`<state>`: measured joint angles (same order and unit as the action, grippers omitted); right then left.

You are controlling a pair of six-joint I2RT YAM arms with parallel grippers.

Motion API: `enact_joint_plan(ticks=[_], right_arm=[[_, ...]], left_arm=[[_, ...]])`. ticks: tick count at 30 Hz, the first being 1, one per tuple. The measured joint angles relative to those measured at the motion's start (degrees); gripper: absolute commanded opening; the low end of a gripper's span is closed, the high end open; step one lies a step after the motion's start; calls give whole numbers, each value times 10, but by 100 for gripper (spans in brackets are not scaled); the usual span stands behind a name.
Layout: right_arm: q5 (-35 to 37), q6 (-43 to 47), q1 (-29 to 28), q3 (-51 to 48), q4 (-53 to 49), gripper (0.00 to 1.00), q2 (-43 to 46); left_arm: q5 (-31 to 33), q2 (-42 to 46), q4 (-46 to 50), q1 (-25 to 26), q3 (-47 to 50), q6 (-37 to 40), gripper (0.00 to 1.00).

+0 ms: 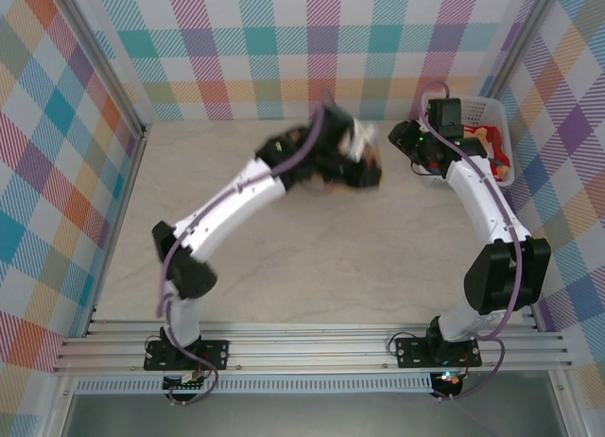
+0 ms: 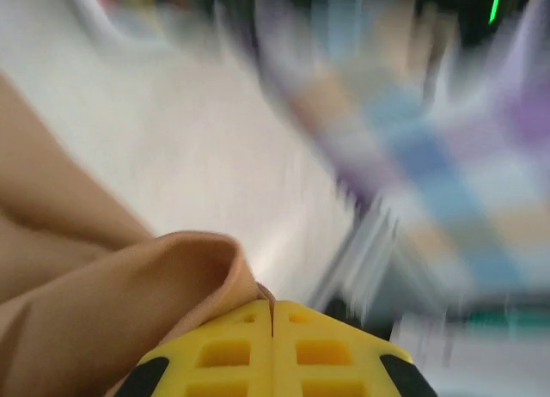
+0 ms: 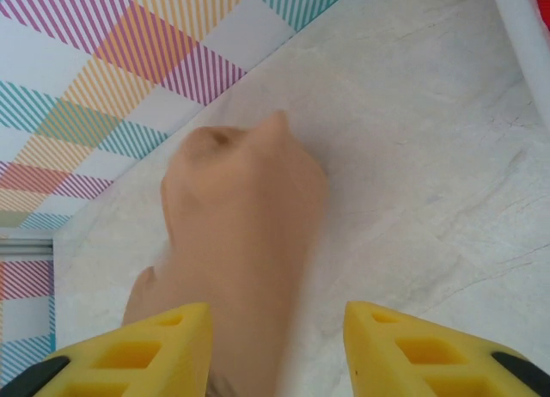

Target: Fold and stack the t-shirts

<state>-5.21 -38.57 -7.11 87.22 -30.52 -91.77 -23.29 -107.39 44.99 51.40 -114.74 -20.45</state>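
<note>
Two grippers work one tan t-shirt, bunched above the table to the left of the white lattice basket. The left gripper, farther from the basket, pinches a fold of the shirt between pressed-together yellow fingers. The right gripper, just beside the basket, stands spread, with the cloth beyond its fingers. Red cloth lies inside the basket.

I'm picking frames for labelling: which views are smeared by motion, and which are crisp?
Top view: the left arm smears toward its far end, the rest is crisp. Left wrist view: background streaked, yet the left tool and the tan shirt it pinches look sharp. Right wrist view: table crisp, shirt slightly soft.
</note>
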Motion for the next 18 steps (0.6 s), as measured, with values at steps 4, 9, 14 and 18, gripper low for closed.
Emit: enact_joint_plan(ticks=[4,9,14,18], right_arm=[[-16,37,-15,56,-25,50,-56],[-42,88,-90,106,-61,56,-150],[-49,111,-202,168,-104,63,-261],[-38,106,-280,252,-134,68,-355]], left_arm=[[66,116,-20,26,343,-46,0],[174,163,-24,-47,527,-115,0],[231,248,-52,-78,581,-177,0],[245,305,-82,-114,618,-223,0]])
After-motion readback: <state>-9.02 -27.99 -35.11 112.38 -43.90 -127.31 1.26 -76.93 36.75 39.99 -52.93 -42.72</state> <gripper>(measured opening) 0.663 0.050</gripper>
